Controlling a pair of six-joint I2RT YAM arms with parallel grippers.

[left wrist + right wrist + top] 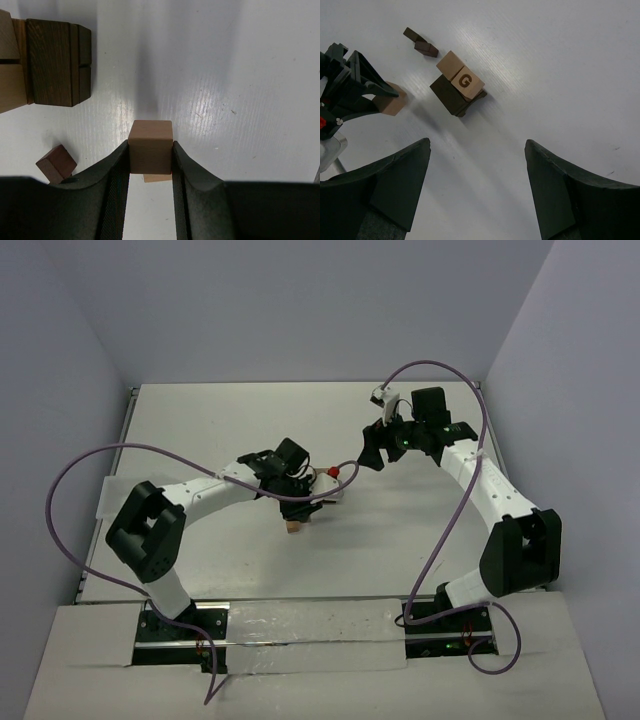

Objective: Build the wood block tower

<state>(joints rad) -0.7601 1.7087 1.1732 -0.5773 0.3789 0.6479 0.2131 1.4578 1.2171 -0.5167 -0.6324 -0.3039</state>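
Note:
My left gripper [150, 151] is shut on a light tan cube [150, 137], held low over the table; a sliver of another tan block [159, 177] shows just beneath it. The partial tower stands up-left of it: dark brown blocks [55, 62] with tan ones [10, 80] beside them. In the right wrist view the tower has a dark base [449, 97] topped by a plain tan block [450, 65] and a tan block marked G [466, 81]; the held cube [390, 103] is to its left. My right gripper [477, 150] is open and empty, hovering to the right of the tower.
A small reddish-brown block [56, 164] lies loose by my left finger. Two small dark blocks [420, 44] lie beyond the tower. In the top view the left gripper [297, 510] and right gripper [372, 452] are close together mid-table. Purple cables loop over both arms.

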